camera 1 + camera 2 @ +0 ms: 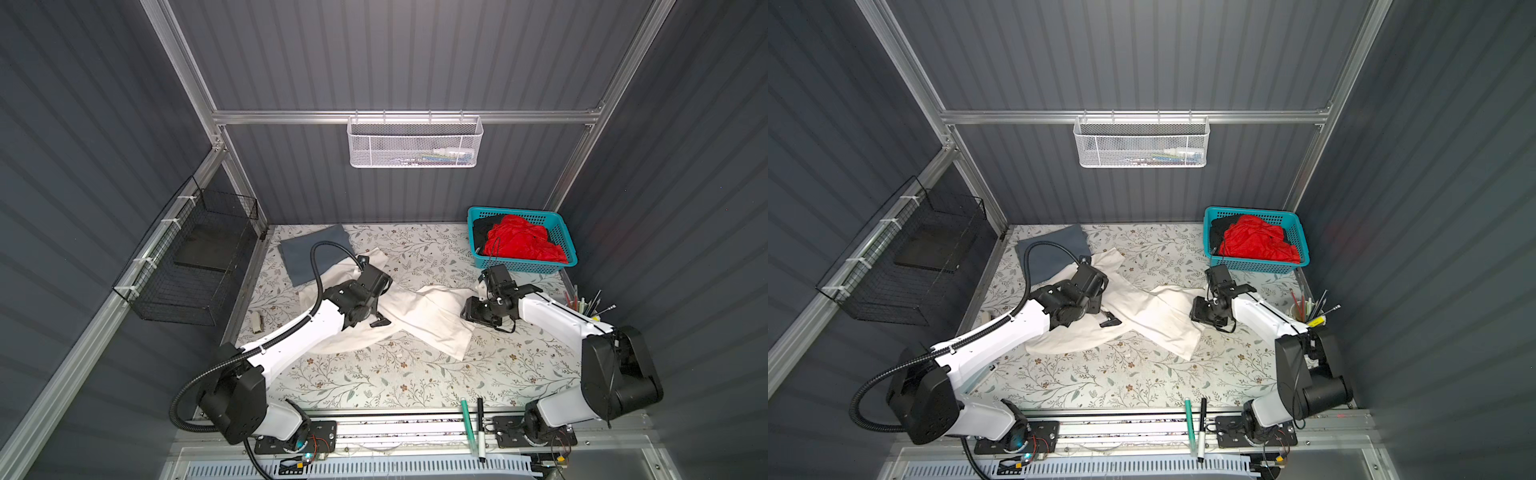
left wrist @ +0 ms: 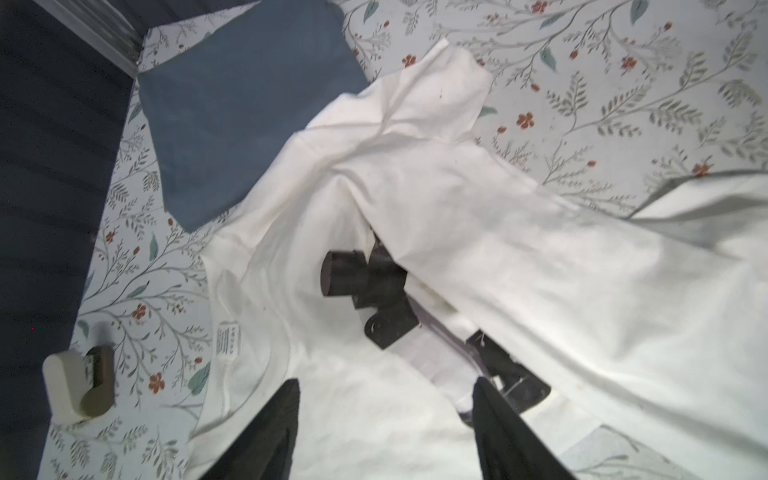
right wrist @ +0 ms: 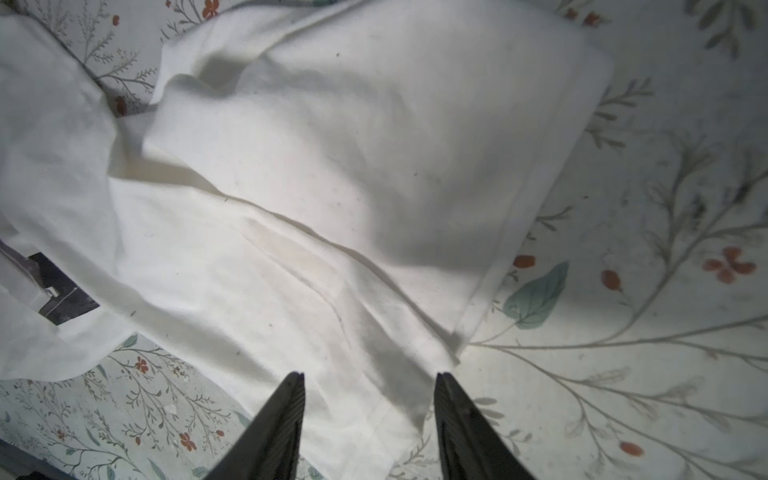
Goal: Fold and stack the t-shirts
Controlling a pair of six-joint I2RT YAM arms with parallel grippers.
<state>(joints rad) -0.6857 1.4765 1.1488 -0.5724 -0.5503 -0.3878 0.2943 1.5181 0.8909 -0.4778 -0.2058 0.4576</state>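
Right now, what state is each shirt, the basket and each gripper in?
off-white t-shirt: unfolded, crumpled on the table.
slate-grey t-shirt: folded flat.
red t-shirt: bunched in the basket.
black t-shirt: bunched in basket, mostly hidden.
basket: upright.
left gripper: open, holding nothing.
right gripper: open, holding nothing.

**Both top views.** Light falls from above onto the table (image 1: 374, 386), brightest along its near edge, while the ribbed walls (image 1: 83, 124) stay dim. Focus is sharp, with a wide-angle splay toward the picture edges.

**Wrist views.** The white shirt (image 2: 478, 257) is close to overexposed, with soft grey shadows in its folds. The cloth and the flower print (image 3: 665, 291) blur toward the edges.
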